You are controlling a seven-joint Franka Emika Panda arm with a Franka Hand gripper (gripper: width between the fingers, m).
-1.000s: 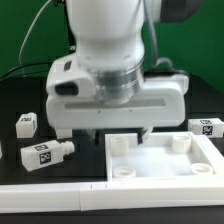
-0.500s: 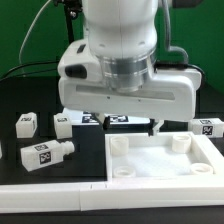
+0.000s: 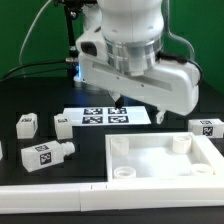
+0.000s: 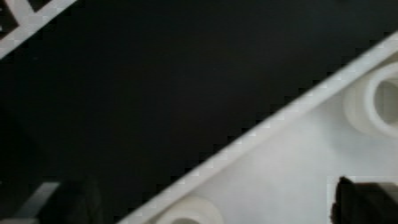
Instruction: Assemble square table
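The white square plate (image 3: 160, 160) lies flat at the front on the exterior view's right, with round sockets (image 3: 120, 147) at its corners. Several short white tagged legs lie loose: one (image 3: 27, 123) and another (image 3: 62, 124) at the left, one (image 3: 48, 153) on its side nearer the front, one (image 3: 208, 127) at the right. My gripper (image 3: 138, 110) hangs open and empty, tilted, above the plate's back edge. In the wrist view the gripper (image 4: 205, 205) shows dark fingers (image 4: 365, 200) wide apart over the plate's edge (image 4: 285, 130) and a socket (image 4: 178, 212).
The marker board (image 3: 105, 116) lies flat behind the plate, partly under the arm. A long white border rail (image 3: 50, 186) runs along the front edge. Black tabletop (image 4: 160, 80) spreads beyond the plate; cables hang at the back left.
The arm has risen and swung toward the exterior view's right, tilting the hand and uncovering the marker board. The jaws stay wide apart and hold nothing.
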